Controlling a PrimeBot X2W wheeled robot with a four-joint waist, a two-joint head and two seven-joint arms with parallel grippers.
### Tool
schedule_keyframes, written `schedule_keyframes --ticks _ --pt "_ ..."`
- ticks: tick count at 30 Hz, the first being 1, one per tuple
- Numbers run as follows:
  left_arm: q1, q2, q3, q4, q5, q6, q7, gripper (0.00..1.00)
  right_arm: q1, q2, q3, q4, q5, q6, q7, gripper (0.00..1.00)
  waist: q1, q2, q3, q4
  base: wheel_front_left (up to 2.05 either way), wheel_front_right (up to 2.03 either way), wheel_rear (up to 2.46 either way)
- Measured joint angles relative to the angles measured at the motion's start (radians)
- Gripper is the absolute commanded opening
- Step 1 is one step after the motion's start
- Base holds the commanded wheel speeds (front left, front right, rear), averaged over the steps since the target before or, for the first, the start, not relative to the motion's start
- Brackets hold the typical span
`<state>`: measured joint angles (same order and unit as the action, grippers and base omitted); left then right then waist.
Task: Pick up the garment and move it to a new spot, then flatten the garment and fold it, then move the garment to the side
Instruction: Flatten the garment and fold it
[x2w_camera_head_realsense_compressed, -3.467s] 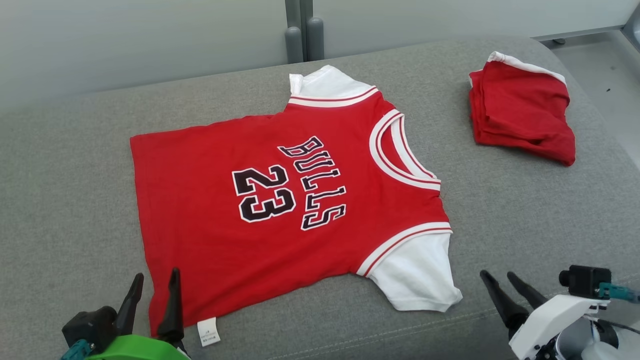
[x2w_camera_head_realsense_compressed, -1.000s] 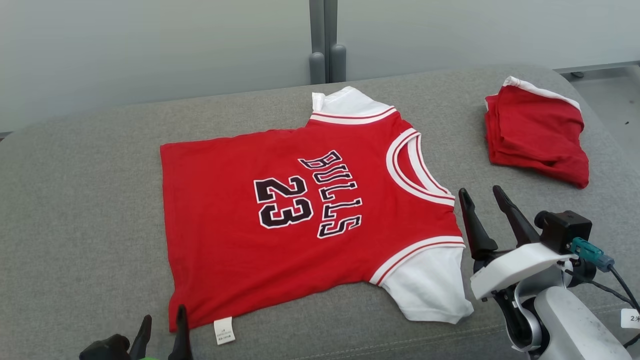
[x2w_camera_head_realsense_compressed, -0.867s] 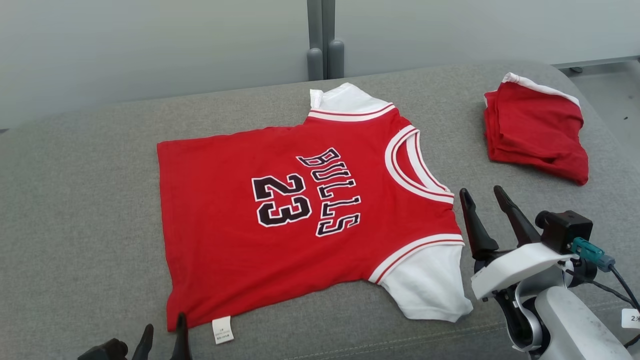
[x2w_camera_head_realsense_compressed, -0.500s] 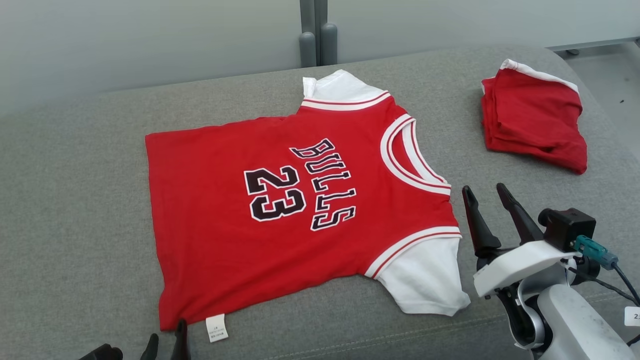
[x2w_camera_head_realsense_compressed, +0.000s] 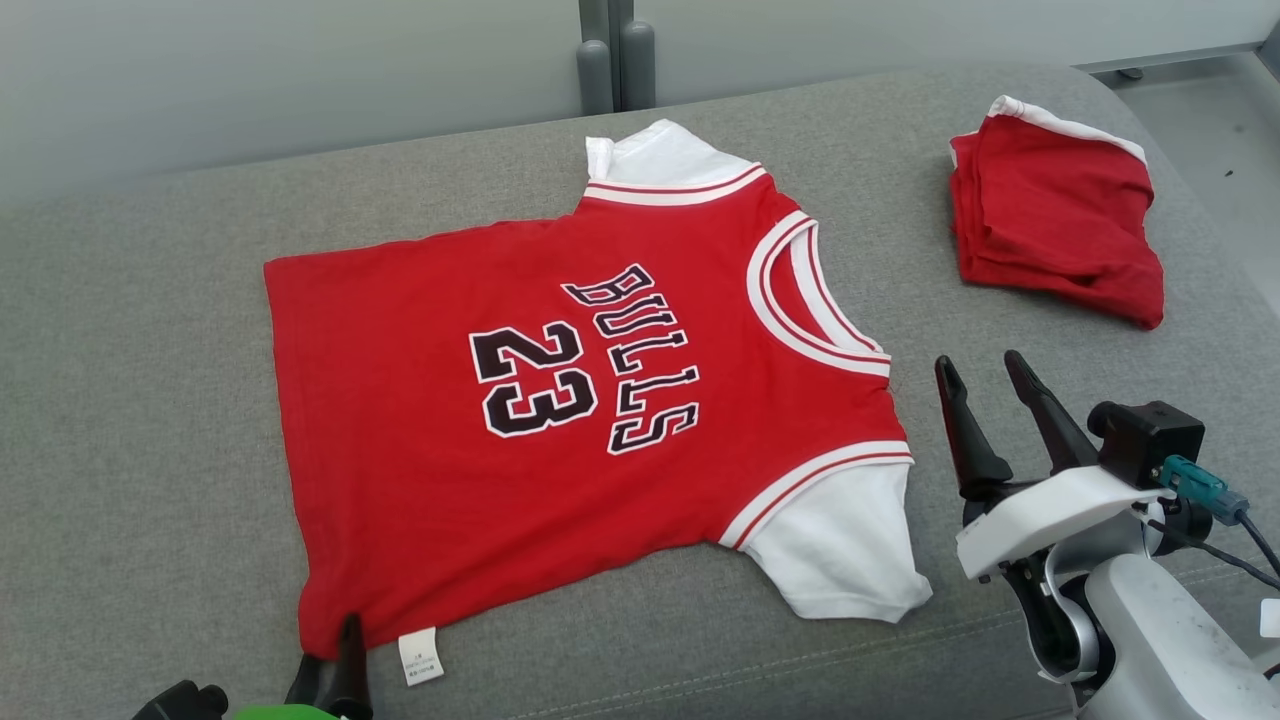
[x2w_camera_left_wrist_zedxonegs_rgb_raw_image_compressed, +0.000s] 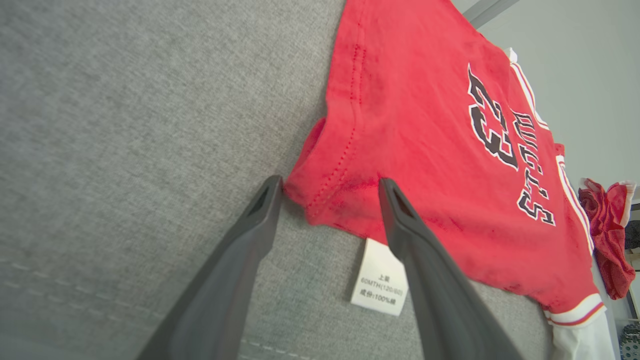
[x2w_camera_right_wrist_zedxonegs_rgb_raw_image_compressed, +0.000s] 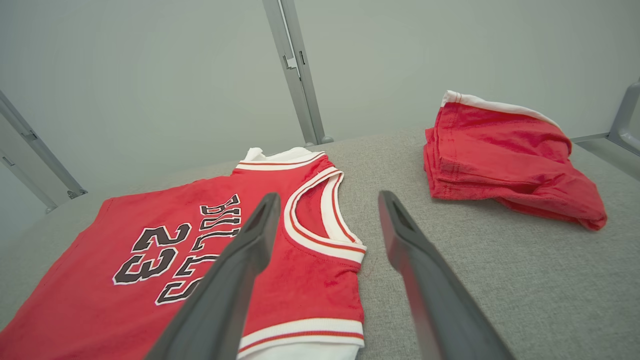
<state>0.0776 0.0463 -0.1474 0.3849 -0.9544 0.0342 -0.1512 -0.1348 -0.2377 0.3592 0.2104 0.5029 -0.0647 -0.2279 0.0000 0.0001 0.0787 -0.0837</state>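
Surface: grey upholstered cushion (x2w_camera_head_realsense_compressed: 130, 420) in front of a pale wall (x2w_camera_head_realsense_compressed: 300, 70). A folded red garment (x2w_camera_head_realsense_compressed: 1055, 240) sits at its far right, well apart from the work.
Where: the red jersey (x2w_camera_head_realsense_compressed: 400, 450) lies spread flat, print up, in the middle of the cushion.
Change: the right tool (x2w_camera_head_realsense_compressed: 977, 360) has come up from the lower right to stand just beside the collar (x2w_camera_head_realsense_compressed: 800, 300) and the near sleeve (x2w_camera_head_realsense_compressed: 850, 545). The left tool (x2w_camera_left_wrist_zedxonegs_rgb_raw_image_compressed: 330, 182) has closed in on the near hem corner, by the care label (x2w_camera_head_realsense_compressed: 418, 655). The jersey looks undisturbed; the shift in framing is the camera's.
Meaning: flattening seems done, and both arms look staged for the fold, with the left one further along.
Left tool: jaws wide, one finger at the corner's outer edge and the other over the cloth, which is not yet pinched.
Right tool: jaws wide, holding nothing, clear of the cloth.
Axis: the long axis runs hem to collar across the cushion — hem toward the robot's left, neck toward its right. One sleeve points away from the robot and one toward it.
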Motion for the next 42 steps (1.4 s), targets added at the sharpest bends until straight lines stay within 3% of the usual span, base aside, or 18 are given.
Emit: schedule_keyframes --ticks 1,3,5,6,8,12,14,16,17,18,24,32,42 --pt "-0.001 0.0 0.0 0.003 -0.018 0.0 -0.003 0.72 0.0 0.0 0.0 0.0 0.0 0.0 0.0 1.0 0.0 0.0 0.0 0.0 0.0 0.0 0.0" --pt "-0.004 0.0 -0.001 0.014 -0.04 0.0 -0.008 0.69 0.0 0.0 0.0 0.0 0.0 0.0 0.0 1.0 0.0 0.0 0.001 0.0 0.0 0.0 0.0" --pt "-0.008 0.0 -0.004 0.028 -0.044 0.0 -0.008 0.77 0.0 0.0 0.001 0.0 0.0 0.0 0.0 1.0 0.0 0.0 0.001 -0.001 0.0 0.0 0.0" --pt "-0.01 0.0 -0.006 0.032 -0.056 0.0 -0.008 0.87 0.0 0.0 0.001 0.0 0.0 0.001 0.0 1.0 0.0 0.0 0.001 -0.001 0.0 0.0 0.0" --pt "-0.013 -0.001 -0.009 0.037 -0.095 -0.005 -0.008 0.92 0.0 0.0 0.002 0.0 0.0 0.001 0.0 1.0 0.0 0.0 0.002 -0.001 0.0 0.0 0.0" --pt "-0.019 -0.001 -0.011 0.051 -0.132 -0.009 -0.015 0.86 0.0 0.0 0.002 0.0 0.0 0.001 0.0 1.0 0.0 0.0 0.002 -0.002 0.0 0.0 0.0" --pt "-0.023 0.0 -0.011 0.06 -0.15 -0.009 -0.018 0.59 -0.001 0.0 0.002 0.001 0.0 0.001 0.0 1.0 0.0 0.0 0.003 -0.003 0.0 0.0 0.0" --pt "-0.028 0.0 -0.011 0.068 -0.152 -0.01 -0.025 0.42 -0.001 0.0 0.002 0.001 0.0 0.001 0.0 1.0 0.0 0.0 0.003 -0.004 0.0 0.0 0.0" --pt "-0.031 0.0 -0.011 0.071 -0.156 -0.014 -0.027 0.27 -0.001 0.0 0.002 0.001 0.0 0.001 0.0 1.0 0.0 0.0 0.003 -0.004 0.0 0.0 0.0" --pt "-0.034 -0.001 -0.012 0.073 -0.165 -0.018 -0.027 0.0 -0.001 0.0 0.002 0.001 0.0 0.001 0.0 1.0 0.0 0.0 0.003 -0.005 0.0 0.0 0.0" --pt "-0.052 -0.002 -0.018 0.073 -0.169 -0.043 -0.05 0.0 0.0 -0.004 0.007 0.017 0.011 0.005 0.014 1.0 0.0 0.0 0.004 -0.005 0.0 0.0 0.0" --pt "-0.073 -0.002 -0.033 0.047 -0.148 -0.066 -0.07 0.0 0.078 -0.04 0.045 0.087 0.054 0.05 0.096 1.0 0.0 0.0 0.017 0.005 0.0 0.0 0.0" --pt "-0.102 -0.003 -0.037 -0.007 -0.129 -0.086 -0.08 0.0 0.128 -0.054 0.074 0.115 0.074 0.108 0.119 1.0 0.0 0.0 0.045 0.018 0.0 0.0 0.0"
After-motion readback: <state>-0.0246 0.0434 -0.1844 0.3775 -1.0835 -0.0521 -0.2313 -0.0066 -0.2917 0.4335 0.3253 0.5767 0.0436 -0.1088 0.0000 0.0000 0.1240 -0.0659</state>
